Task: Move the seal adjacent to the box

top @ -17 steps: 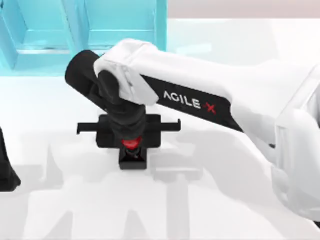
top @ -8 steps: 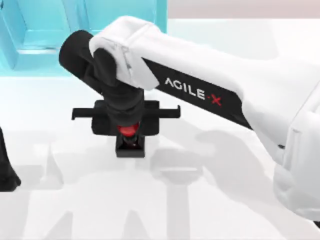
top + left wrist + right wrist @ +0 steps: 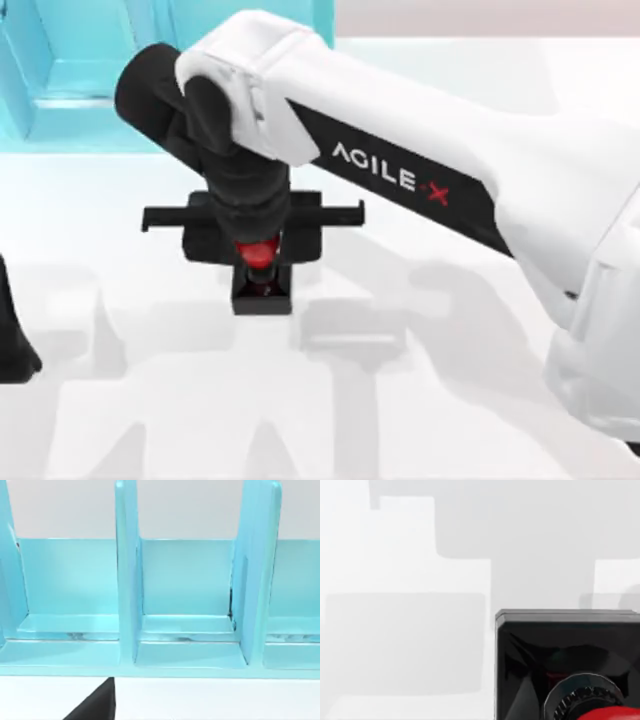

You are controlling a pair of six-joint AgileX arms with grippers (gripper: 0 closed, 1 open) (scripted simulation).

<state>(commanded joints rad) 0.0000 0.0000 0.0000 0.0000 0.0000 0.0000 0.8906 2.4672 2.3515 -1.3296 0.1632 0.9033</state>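
The seal [image 3: 262, 288], a black square block with a red knob, hangs under my right gripper [image 3: 258, 256], which is shut on the knob. It sits left of the table's middle, a short way in front of the box [image 3: 90, 60], a cyan open-fronted case with dividers at the far left. The right wrist view shows the seal [image 3: 565, 660] close up, with the white table below it. The left wrist view faces the box [image 3: 185, 580] and its compartments. My left arm [image 3: 10, 345] is parked at the left edge.
The white table [image 3: 420, 400] stretches in front and to the right, crossed by soft shadows. My right arm [image 3: 420, 170] reaches in from the right over the table's middle. The box's front edge [image 3: 150, 672] stands on the table.
My right gripper has carried the seal a little to the left and farther back, toward the box. The left arm has not moved.
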